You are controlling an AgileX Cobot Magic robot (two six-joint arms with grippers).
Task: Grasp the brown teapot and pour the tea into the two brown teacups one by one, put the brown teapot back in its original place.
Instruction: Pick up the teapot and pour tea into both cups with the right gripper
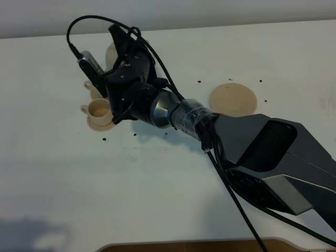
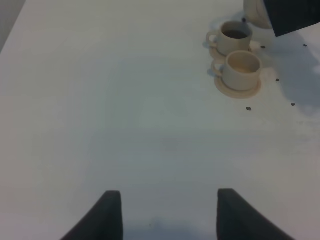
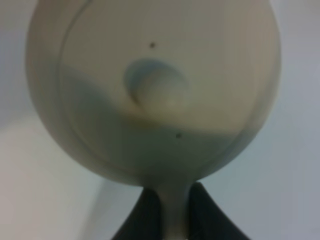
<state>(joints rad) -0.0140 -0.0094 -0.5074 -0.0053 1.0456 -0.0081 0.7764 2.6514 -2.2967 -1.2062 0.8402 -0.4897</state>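
As the right jaws pinch its handle, the teapot [image 3: 150, 95] juts ahead.

White surface [image 1: 157, 189] carries a flat round tan saucer disc [image 1: 233, 100] and, well apart, two small saucers [image 2: 239, 89] touching, each under a teacup [image 2: 243, 69]

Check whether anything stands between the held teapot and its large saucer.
Nothing visible does. The brown teapot, held in the right gripper, is apart from the large saucer; the table between shows only small dark specks, though the right arm hides part.
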